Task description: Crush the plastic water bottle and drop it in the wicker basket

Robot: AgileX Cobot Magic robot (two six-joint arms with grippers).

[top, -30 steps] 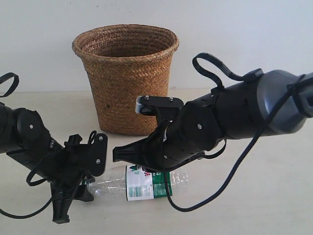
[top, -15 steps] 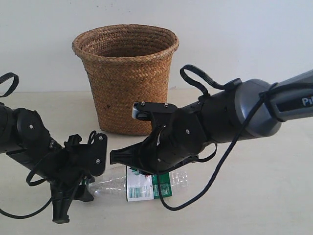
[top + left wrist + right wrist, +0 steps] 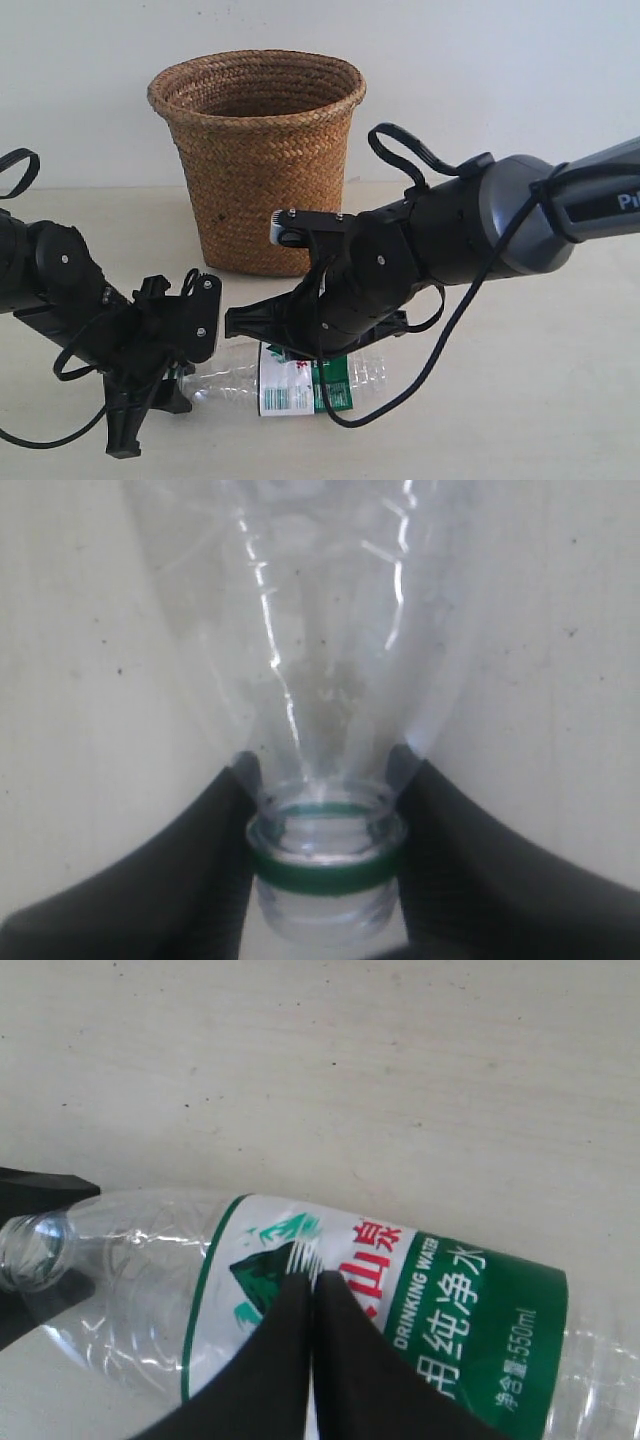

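- My left claw (image 3: 325, 815) is clamped on the neck of the plastic water bottle (image 3: 300, 378).
- The bottle lies on its side on the tabletop (image 3: 560, 400) in front of the wicker basket (image 3: 260, 190), its long axis running from my left claw toward my right arm.
- My right claw (image 3: 311, 1285), fingers pinched together and holding nothing, sits over the bottle's middle. I judge the crush must press down there, across that axis.
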